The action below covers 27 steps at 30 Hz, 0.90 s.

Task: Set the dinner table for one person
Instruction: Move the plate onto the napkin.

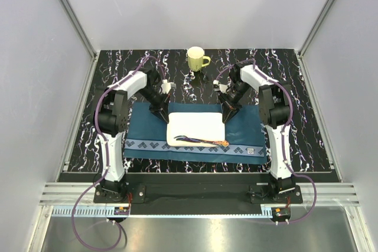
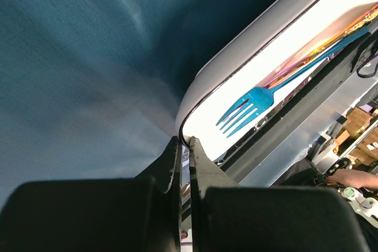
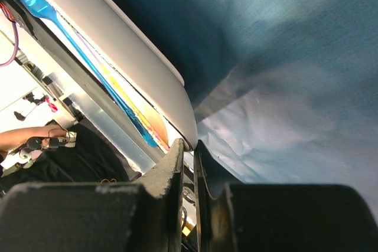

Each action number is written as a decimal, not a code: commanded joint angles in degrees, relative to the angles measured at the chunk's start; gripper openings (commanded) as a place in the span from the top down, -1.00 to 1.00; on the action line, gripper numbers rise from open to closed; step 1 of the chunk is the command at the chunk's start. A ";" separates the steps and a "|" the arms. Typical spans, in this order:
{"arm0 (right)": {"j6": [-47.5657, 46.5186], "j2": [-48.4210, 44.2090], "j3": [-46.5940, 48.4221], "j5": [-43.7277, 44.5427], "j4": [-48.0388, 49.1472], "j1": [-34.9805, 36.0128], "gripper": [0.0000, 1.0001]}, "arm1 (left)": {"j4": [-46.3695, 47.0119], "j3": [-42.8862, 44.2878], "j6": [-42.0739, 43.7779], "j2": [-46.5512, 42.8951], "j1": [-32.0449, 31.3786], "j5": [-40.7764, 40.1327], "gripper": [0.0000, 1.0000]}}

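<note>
L pincer (image 1: 164, 117) clenched on far-left corner of white rect. plate (image 1: 195, 123); R pincer (image 1: 226, 116) clenched on far-right corner. Plate, w/ teal fork (image 2: 248, 107) on it, sits on blue placemat (image 1: 142, 129), near-centre of black marbled counter (image 1: 310, 140). Yellow mug (image 1: 197, 59) by far edge.

mug (image 1: 196, 59) far centre, left arm (image 1: 127, 95) and right arm (image 1: 266, 90) flanking plate (image 1: 195, 123), open dinner table (image 1: 313, 134) beside placemat (image 1: 144, 128)
</note>
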 commanded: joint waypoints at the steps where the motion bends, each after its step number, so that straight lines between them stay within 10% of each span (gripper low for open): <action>1: -0.64 -1.83 0.98 -9.42 -8.39 2.97 1.00 | 1.00 2.69 0.42 0.63 -2.68 8.33 1.00; 21: 5.07 -3.33 -4.04 1.57 1.01 2.80 1.00 | 3.73 7.61 -2.83 5.20 -3.65 3.84 1.00; 24: 6.13 -3.32 -4.04 2.01 2.42 2.80 0.55 | 3.64 7.53 -2.92 5.29 -3.82 3.49 1.00; 27: 6.48 -3.06 -3.25 2.89 2.95 2.80 0.22 | 3.99 6.21 -2.75 4.76 -3.82 2.43 0.60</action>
